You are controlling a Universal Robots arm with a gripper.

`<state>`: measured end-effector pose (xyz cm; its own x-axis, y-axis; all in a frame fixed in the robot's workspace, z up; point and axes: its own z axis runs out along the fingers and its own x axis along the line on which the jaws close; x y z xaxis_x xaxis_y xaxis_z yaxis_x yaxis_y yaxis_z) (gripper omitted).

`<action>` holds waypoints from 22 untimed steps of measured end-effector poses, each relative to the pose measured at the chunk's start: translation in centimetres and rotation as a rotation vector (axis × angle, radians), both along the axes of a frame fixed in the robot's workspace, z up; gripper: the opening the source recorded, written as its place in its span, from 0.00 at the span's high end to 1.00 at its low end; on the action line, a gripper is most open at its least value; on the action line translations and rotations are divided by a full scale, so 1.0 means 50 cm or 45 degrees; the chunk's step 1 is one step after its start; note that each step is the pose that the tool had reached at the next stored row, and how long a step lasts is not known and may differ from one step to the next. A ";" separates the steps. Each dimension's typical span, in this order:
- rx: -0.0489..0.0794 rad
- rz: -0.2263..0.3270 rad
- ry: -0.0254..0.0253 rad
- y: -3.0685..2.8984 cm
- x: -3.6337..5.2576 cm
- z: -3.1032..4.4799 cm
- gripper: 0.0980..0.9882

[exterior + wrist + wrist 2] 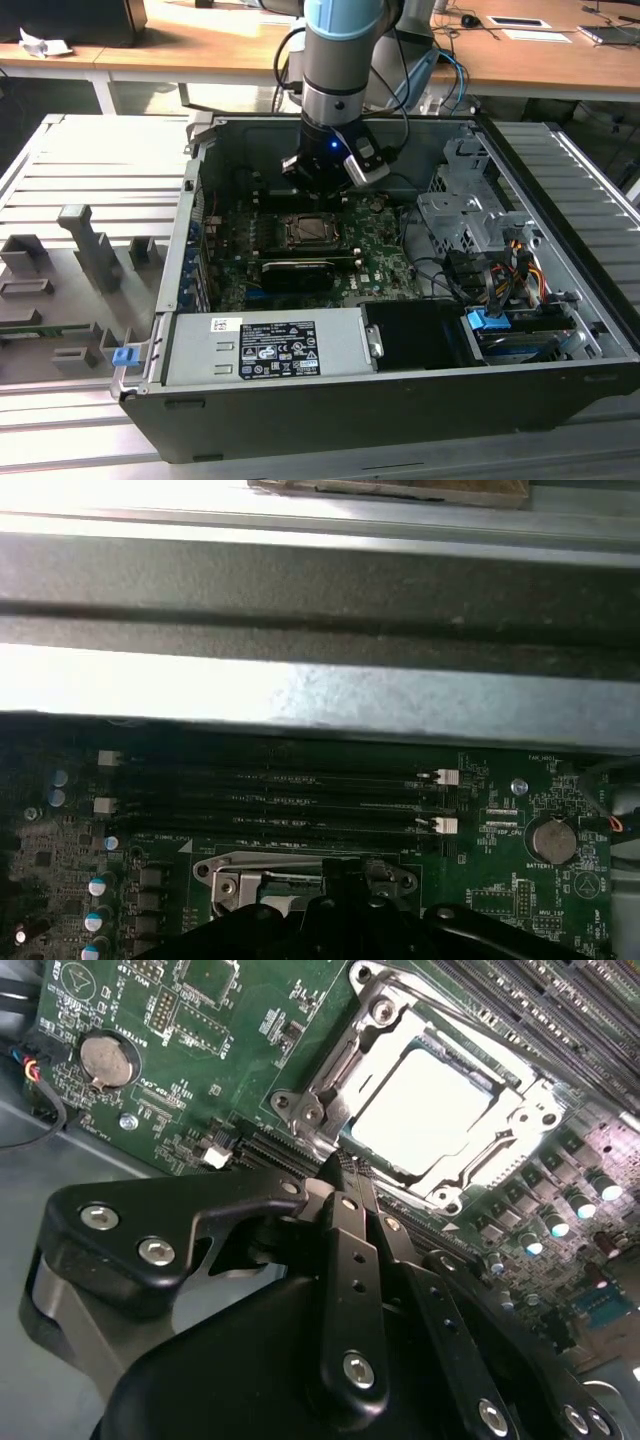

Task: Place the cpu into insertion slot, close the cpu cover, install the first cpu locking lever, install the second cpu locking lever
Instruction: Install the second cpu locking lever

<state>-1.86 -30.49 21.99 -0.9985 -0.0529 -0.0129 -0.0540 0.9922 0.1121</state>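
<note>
The cpu (pixel 425 1100) lies flat in the insertion slot (pixel 308 232), its pale face glaring bright. The silver cpu cover (pixel 515 1110) is down, framing the chip. Thin metal lever rods run along the socket's sides; whether they are latched is unclear. My gripper (pixel 350 1165) hovers just off one edge of the socket with its black fingers pressed together and nothing visible between them. In the exterior view the gripper (pixel 322 185) hangs over the far side of the socket. The first wrist view shows the insertion slot's rim (pixel 300 875) just beyond the black gripper body.
Black memory slots (pixel 280 790) run beside the socket, below the grey case wall (pixel 320 680). A coin battery (pixel 105 1060) sits on the green board. A power supply (pixel 265 350), drive cage (pixel 470 215) and cables (pixel 500 270) crowd the case. A grey fixture tray (pixel 80 280) lies on the exterior view's left.
</note>
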 end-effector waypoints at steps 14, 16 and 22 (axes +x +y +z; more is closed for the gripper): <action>-0.002 0.000 0.0000 -0.021 0.000 0.059 0.99; -0.002 0.000 0.0000 -0.032 0.000 0.058 0.99; -0.002 0.000 0.0000 -0.050 0.000 0.058 0.99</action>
